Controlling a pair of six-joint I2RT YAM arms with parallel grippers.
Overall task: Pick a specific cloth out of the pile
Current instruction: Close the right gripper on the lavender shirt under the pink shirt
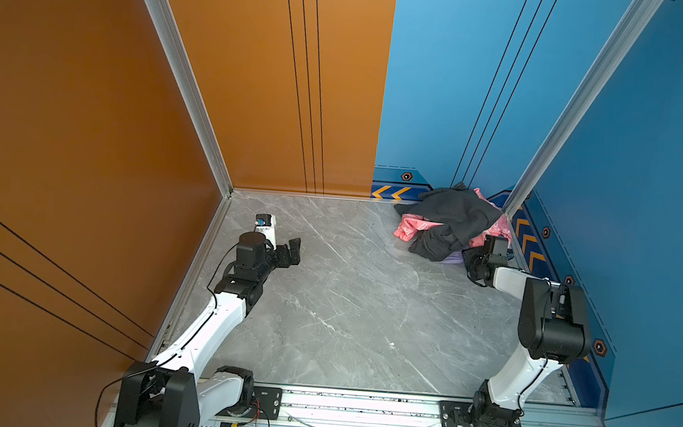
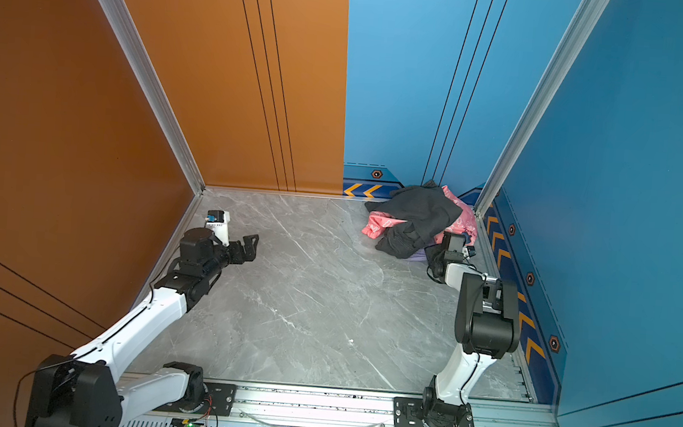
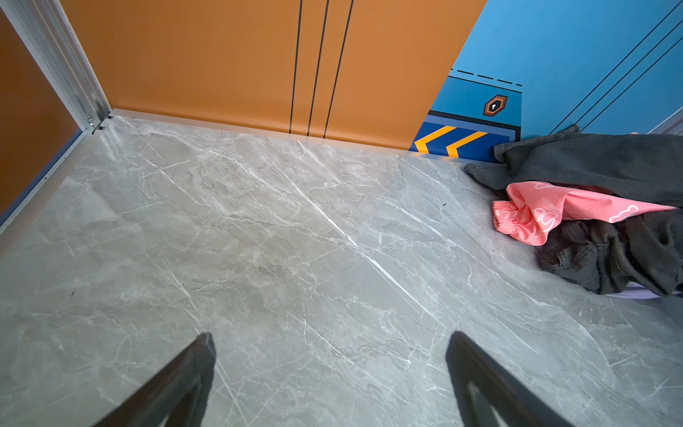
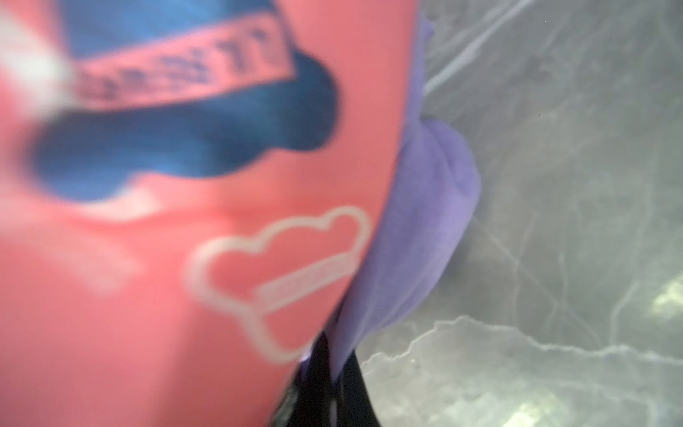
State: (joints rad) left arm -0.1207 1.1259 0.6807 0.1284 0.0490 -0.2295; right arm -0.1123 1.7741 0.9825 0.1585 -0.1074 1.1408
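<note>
- cloth: lilac, bottom layer of the pile. Only a fringe shows, right at the tips of the right hand; the rest is buried.
- right hand: fingers pressed together with a lilac fold pinched between them, low over the tabletop.
- pink garment leans against the hand on its pile side. The dark grey garment lies over that, beyond the tips.
- step: grasp looks made, extraction just starting.
- next move, my read: draw back and up, away from the heap, slowly enough that the two upper garments slide off and don't ride along.
- risk: pinch looks thin and may slip; the pink one may drag.
- room: blue side wall and corner post are close on the hand's outer side, so no exit there. Bare tabletop lies wide on its inner side, toward the left hand.
- left hand: fingers spread wide, nothing between them, well apart from the pile.
</note>
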